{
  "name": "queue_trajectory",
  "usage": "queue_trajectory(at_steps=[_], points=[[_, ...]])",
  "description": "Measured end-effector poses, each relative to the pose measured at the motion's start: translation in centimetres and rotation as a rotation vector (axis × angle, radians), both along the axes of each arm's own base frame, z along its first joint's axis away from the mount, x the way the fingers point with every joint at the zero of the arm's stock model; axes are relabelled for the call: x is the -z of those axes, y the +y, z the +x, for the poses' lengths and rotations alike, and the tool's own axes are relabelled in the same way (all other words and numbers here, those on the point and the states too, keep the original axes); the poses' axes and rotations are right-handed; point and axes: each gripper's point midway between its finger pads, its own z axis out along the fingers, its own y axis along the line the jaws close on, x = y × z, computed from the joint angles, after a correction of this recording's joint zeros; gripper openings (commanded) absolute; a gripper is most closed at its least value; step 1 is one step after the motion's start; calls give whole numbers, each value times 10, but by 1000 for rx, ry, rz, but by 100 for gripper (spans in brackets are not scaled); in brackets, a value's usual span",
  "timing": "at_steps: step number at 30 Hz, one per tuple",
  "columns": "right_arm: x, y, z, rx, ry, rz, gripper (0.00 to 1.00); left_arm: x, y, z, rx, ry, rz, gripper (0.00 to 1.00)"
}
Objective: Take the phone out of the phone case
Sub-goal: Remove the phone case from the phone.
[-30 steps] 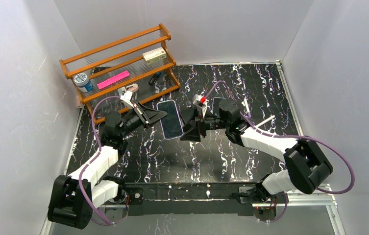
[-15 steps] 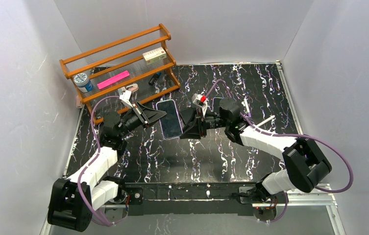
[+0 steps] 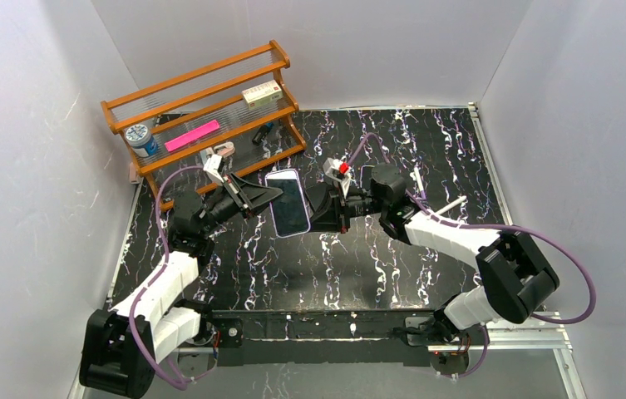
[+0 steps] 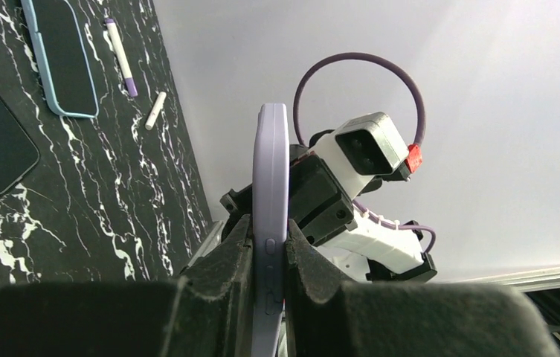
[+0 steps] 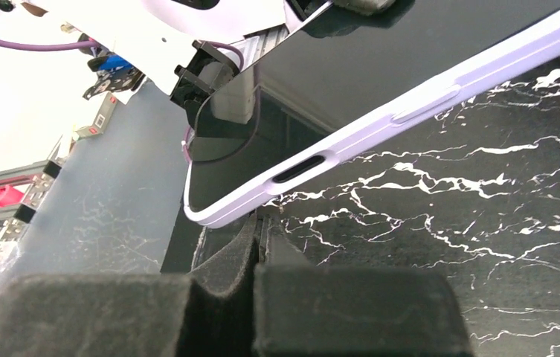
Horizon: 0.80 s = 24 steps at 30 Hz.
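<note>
Phone (image 4: 270, 223) edge-on between left fingers (image 4: 217, 271)

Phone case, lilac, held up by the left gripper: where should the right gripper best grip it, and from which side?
Probably the free long edge of the phone case, near its near corner, from the right, opposite the left gripper clamping the other long edge. Held tilted off the table, that lip faces the right gripper.

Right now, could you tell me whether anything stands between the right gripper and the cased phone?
Nothing visible does; the right gripper sits at a corner of the phone, whose edge the left gripper clamps.
</note>
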Motion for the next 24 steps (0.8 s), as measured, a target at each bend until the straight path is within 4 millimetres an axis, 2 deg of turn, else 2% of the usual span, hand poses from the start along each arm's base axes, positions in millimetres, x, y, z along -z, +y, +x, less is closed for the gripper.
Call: queue_trajectory(at_steps=[4, 6, 11, 16, 24], points=[[-4, 2, 3, 2, -34, 11, 21, -3, -1, -3, 7, -2, -9, 0], [-4, 0, 2, 0, -48, 6, 33, -2, -1, -3, 5, -15, 7, 0], [-2, -9, -7, 4, -54, -6, 47, -1, -1, -2, 5, -40, 31, 0], [-14, -17, -20, -20, -86, 18, 49, -5, -1, -1, 2, -78, 49, 0], [-19, -17, -24, -41, -72, 34, 49, -6, -1, -1, 1, -93, 58, 0]])
